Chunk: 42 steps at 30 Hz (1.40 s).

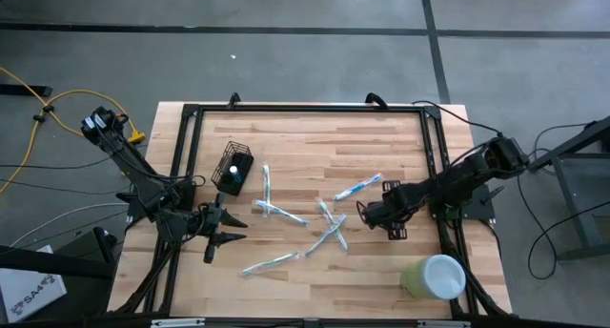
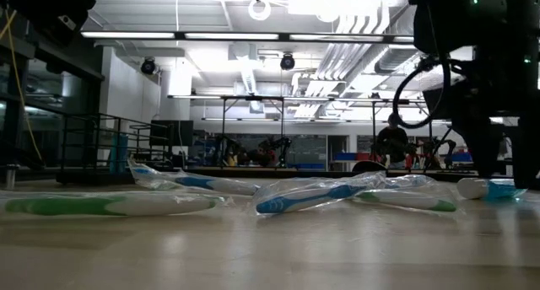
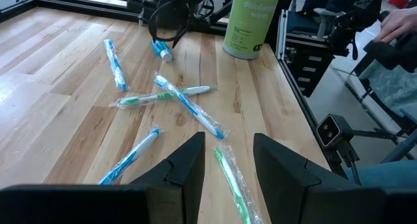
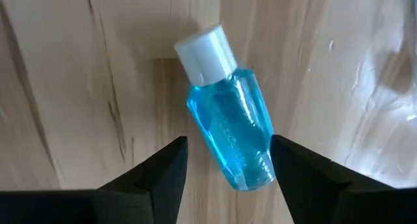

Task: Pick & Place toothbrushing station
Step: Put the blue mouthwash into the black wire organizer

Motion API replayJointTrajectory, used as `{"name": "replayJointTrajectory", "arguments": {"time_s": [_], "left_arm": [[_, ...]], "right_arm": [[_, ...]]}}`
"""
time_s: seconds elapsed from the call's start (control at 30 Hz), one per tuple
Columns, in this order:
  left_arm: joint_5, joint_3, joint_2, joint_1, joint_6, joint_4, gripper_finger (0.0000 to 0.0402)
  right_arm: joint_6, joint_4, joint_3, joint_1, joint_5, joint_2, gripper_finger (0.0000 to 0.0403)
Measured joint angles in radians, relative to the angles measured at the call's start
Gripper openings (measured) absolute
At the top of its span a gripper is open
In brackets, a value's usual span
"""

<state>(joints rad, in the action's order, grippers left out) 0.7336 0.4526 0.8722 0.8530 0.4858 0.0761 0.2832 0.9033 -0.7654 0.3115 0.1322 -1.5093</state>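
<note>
1. The wooden table (image 1: 381, 271) was ringed by a black frame (image 1: 305, 109). Its far strip and the near middle strip lay bare and offered the most open room.
2. The pale green wipes canister stood near the front right corner, well apart from the other things.
3. The left gripper (image 1: 227, 230) hovered over the left part of the table, fingers apart and holding nothing. The left wrist view showed bare wood and one wrapped toothbrush (image 3: 232, 182) between its fingers (image 3: 186, 165).
4. The right gripper (image 1: 365, 214) reached in from the right edge with its jaws partly open. It held nothing.
5. The toothbrushing station (image 1: 233, 169), a black mesh holder, sat near the left rail, just beyond the left gripper. It did not show in the low view.
6. Wrapped toothbrushes (image 1: 269, 206) lay scattered across the middle, some crossing; the low view showed them flat on the wood (image 2: 312, 194).
7. Only the right wrist view showed clearly a small blue bottle (image 4: 228, 129) with a white cap. It lay on its side between the right fingers (image 4: 163, 168), touching neither.
</note>
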Motion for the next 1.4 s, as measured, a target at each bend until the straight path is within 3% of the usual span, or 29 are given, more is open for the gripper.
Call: {"name": "replayJointTrajectory", "arguments": {"time_s": [1.0, 1.4], "left_arm": [[0.000, 0.000, 0.000, 0.000, 0.000, 0.000, 0.0127], [0.000, 0.000, 0.000, 0.000, 0.000, 0.000, 0.0127]], "right_arm": [[0.076, -0.043, 0.050, 0.000, 0.077, 0.000, 0.0209], [0.090, -0.040, 0.048, 0.000, 0.071, 0.000, 0.0143]]}}
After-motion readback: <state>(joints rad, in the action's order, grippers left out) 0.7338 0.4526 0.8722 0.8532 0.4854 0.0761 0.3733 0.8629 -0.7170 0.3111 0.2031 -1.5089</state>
